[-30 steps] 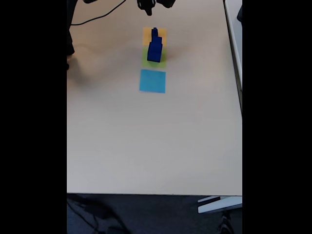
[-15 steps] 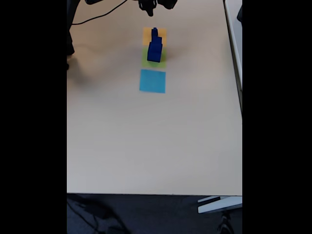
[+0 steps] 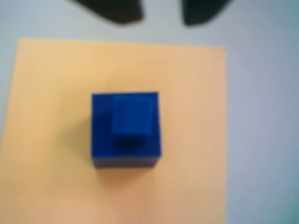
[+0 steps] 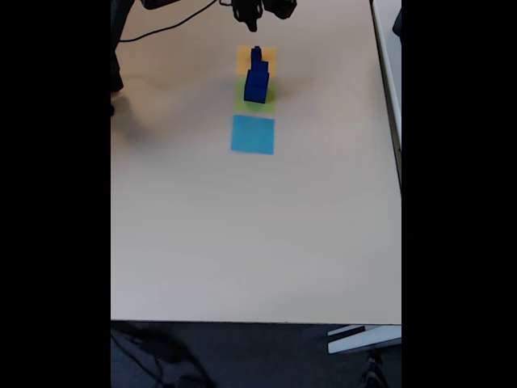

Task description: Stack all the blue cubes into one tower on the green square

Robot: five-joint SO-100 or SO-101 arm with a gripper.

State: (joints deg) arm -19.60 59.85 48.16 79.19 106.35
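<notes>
The largest blue cube (image 4: 257, 79) stood on the green square (image 4: 255, 97), which lay between the orange-yellow patch (image 4: 255, 57) behind it, where the two smaller ones stood stacked, and the light-blue patch (image 4: 253, 134) in front of it on the bench (image 4: 242, 234). Over the last second the cubes did not shift, while the end effector (image 4: 257, 21) came slightly closer to them. It hung empty beyond the cubes, its two dark fingertips (image 3: 117, 10) apart and well clear of the cubes in the wrist view. There a small cube sat on a larger one (image 3: 125, 129), and the paper beneath was orange. By my judgement the stack was unfinished, with the two smaller cubes still to go on the largest.
</notes>
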